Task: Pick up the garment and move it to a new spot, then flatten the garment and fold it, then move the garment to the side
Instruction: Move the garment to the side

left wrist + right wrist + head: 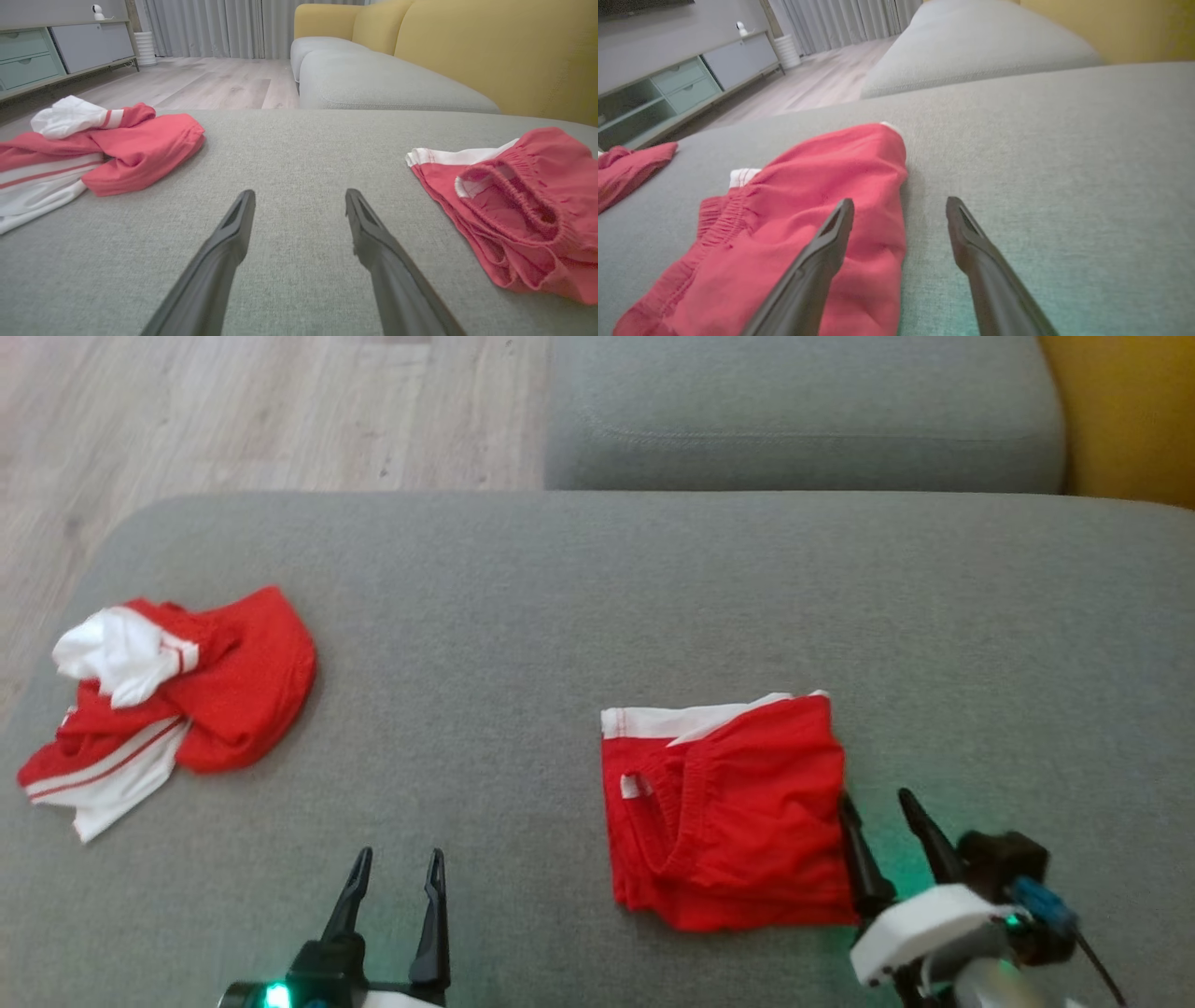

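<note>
A folded red garment (724, 812) with a white hem edge lies on the grey cushion right of centre; it also shows as the red folded shorts (518, 210) and the red cloth (808, 219). My right gripper (878, 798) stands open at the garment's right edge, its left finger over the cloth and nothing between the fingers; the same open right gripper (900, 201) straddles that edge. My left gripper (400, 855) is open over bare cushion, left of the garment; the left gripper (300, 192) holds nothing.
A crumpled red and white garment (159, 700) lies at the cushion's left edge (84, 149). Another grey cushion (803, 415) and a yellow sofa back (490, 51) are behind. Wooden floor (233, 411) lies far left, with a low cabinet (682, 84).
</note>
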Available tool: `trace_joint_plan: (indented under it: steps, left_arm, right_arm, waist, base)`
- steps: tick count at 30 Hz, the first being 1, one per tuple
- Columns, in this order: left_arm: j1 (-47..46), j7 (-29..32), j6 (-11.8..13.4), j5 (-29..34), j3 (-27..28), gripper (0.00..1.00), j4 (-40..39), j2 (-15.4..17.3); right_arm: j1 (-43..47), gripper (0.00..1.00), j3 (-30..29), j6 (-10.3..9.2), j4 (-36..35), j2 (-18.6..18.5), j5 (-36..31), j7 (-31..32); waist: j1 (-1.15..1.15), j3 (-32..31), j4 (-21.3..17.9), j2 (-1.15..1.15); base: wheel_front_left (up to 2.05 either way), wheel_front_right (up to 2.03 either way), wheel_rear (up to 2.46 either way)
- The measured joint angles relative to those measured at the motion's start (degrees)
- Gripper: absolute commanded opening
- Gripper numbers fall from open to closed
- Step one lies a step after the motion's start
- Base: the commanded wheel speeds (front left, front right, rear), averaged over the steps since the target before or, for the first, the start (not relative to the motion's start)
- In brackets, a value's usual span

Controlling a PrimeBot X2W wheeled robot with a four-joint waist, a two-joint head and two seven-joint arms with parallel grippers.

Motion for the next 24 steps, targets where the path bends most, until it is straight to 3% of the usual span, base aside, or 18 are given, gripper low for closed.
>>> trace_joint_plan:
  steps: [10,12,18,24]
  left_arm:
    - [-0.47,0.0,-0.42,-0.05,-1.3,1.0,1.11,0.0]
    - [-0.7,0.0,-0.4,-0.07,-1.32,1.0,1.14,0.0]
    - [-1.92,0.0,0.09,-0.76,-1.36,1.0,1.14,0.01]
    - [-1.92,0.0,0.01,-0.82,-1.2,1.0,1.04,0.0]
  right_arm:
    - [-10.6,1.0,5.35,0.0,14.83,-0.09,0.01,2.6]
    - [-11.56,0.0,6.39,0.0,16.38,-0.18,0.2,2.79]
    - [-13.65,0.0,8.94,0.0,18.6,-0.11,2.02,1.64]
    - [-14.16,0.0,8.65,0.0,18.93,-0.1,2.03,0.52]
  waist:
    - [0.01,3.83,2.14,0.0]
    - [0.0,4.25,2.11,0.0]
    - [0.0,4.6,0.18,0.0]
    - [0.0,4.39,-4.65,0.0]
  base:
    - [0.0,0.0,0.0]
    - [0.0,0.0,0.0]
    - [0.0,0.0,0.0]
    - [0.0,0.0,0.0]
